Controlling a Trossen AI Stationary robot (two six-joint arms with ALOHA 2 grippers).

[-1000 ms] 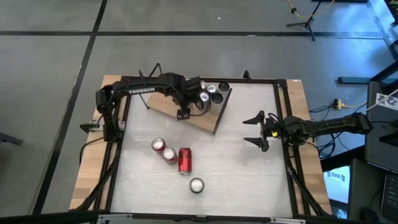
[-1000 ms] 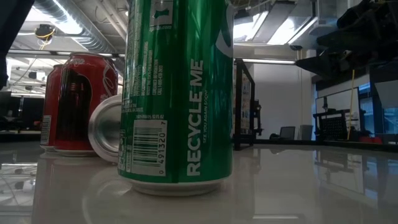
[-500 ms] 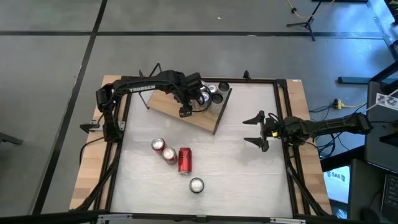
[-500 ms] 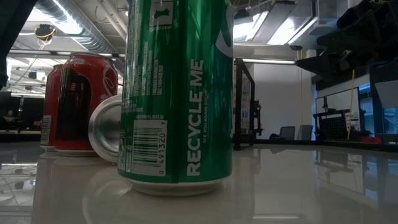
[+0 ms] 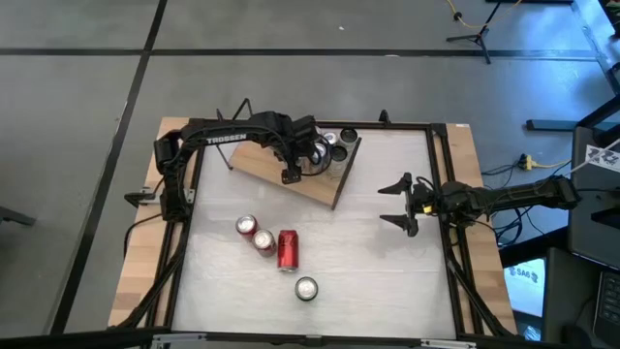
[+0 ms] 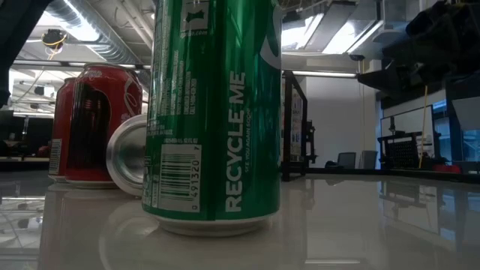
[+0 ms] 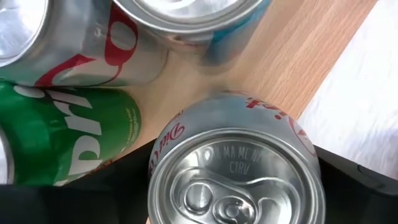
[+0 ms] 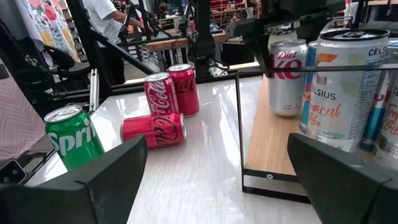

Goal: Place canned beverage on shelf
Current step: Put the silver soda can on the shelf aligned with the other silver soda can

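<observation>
- Seen from above: wooden shelf [image 5: 291, 173] lying at a slant near the table's 12 o'clock edge, long axis running from about 10 o'clock to 4 o'clock.
- Cluster of upright cans [image 5: 336, 143] crowding the shelf's 1 o'clock end; bare board toward the 10 o'clock end.
- Left gripper [image 5: 312, 155] over the shelf just beside that cluster, its dark fingers [image 7: 354, 180] straddling a silver Diet Coke can [image 7: 236, 165]; gap on at least one side, so spread around it rather than pinching.
- That Diet Coke can standing upright on the shelf, pull-tab top facing the wrist camera, close to the board's edge, with a green Sprite can [image 7: 68, 134] and a red-and-silver can [image 7: 93, 50] just beside it.
- Compared with a second ago: left gripper moved slightly toward 3 o'clock and its fingers opened wider; right arm unmoved.
- Right gripper [image 5: 399, 205] at the table's 3 o'clock side, fingers spread wide, holding nothing.
- Open tabletop [image 5: 378, 281] between the shelf and the 6 o'clock edge.
- Two upright red Coca-Cola cans [image 5: 255, 234] and one red Coca-Cola can on its side [image 5: 288, 249] left of centre, the toppled one's long axis running 12 to 6 o'clock.
- Lone upright Sprite can [image 5: 306, 288] toward 6 o'clock, well apart from the shelf.
</observation>
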